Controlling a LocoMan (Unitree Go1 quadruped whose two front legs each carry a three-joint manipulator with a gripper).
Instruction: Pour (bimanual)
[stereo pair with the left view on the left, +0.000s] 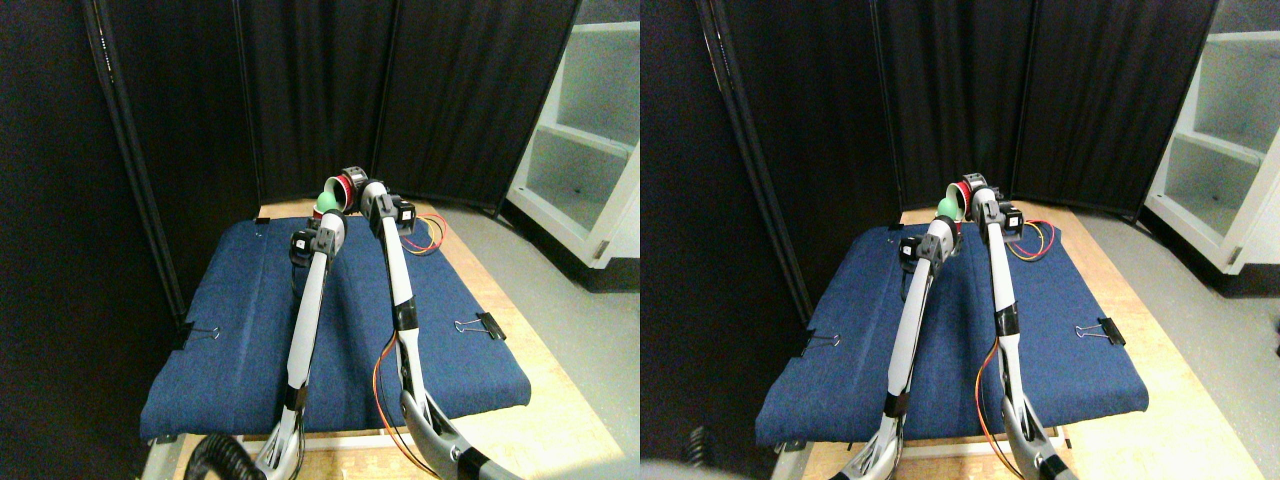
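Our left gripper (318, 218) and right gripper (352, 190) meet at the far end of the blue mat (240, 340); we cannot tell their jaws. The red cup (338, 187) tilts over the green cup (327, 203); contents hidden.

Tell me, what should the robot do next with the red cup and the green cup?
Probably tip the red cup a little more. It is raised on its side right above the green cup, held up by the right manipulator, so pouring looks under way. Whether anything is left inside cannot be seen.
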